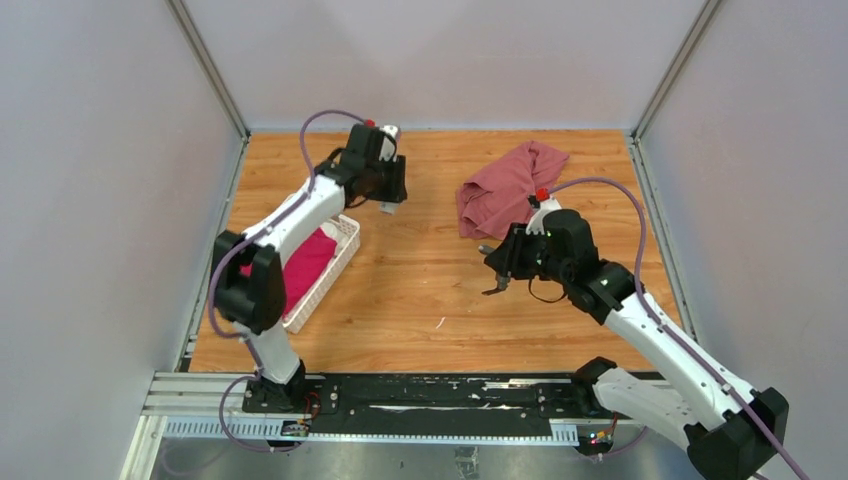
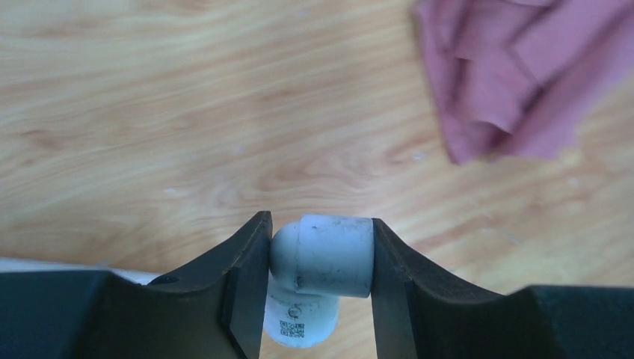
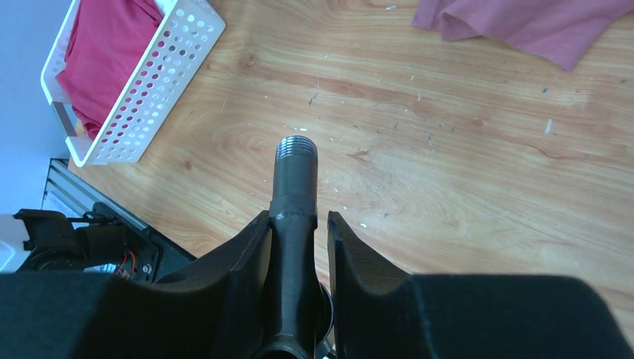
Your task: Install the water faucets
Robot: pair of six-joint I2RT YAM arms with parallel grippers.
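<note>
My left tool (image 2: 319, 221) is narrowed onto the white fitting (image 2: 329, 258), a stubby elbow-shaped piece. Both black fingers (image 2: 243, 277) press its sides, and a small printed label shows on its lower end. From the top camera, this tool (image 1: 386, 190) hangs over the far left part of the counter (image 1: 420, 300), with the fitting (image 1: 387, 208) held clear of the wood.

Nearer me, under that arm, the white perforated basket (image 1: 340, 262) sits along the counter's left edge with magenta fabric (image 1: 305, 265) inside.

Further right, the dusty-red cloth (image 1: 505, 185) lies crumpled at the far side.

Just in front of it, my right tool (image 3: 297, 217) is closed narrowly on the dark grey tap (image 3: 294, 179). The shaft runs between the fingers and its threaded end pokes out past the tips, pointing toward the basket (image 3: 161, 75). In the top view this tool (image 1: 498, 280) hovers above the counter's middle, well apart from the left one.
</note>
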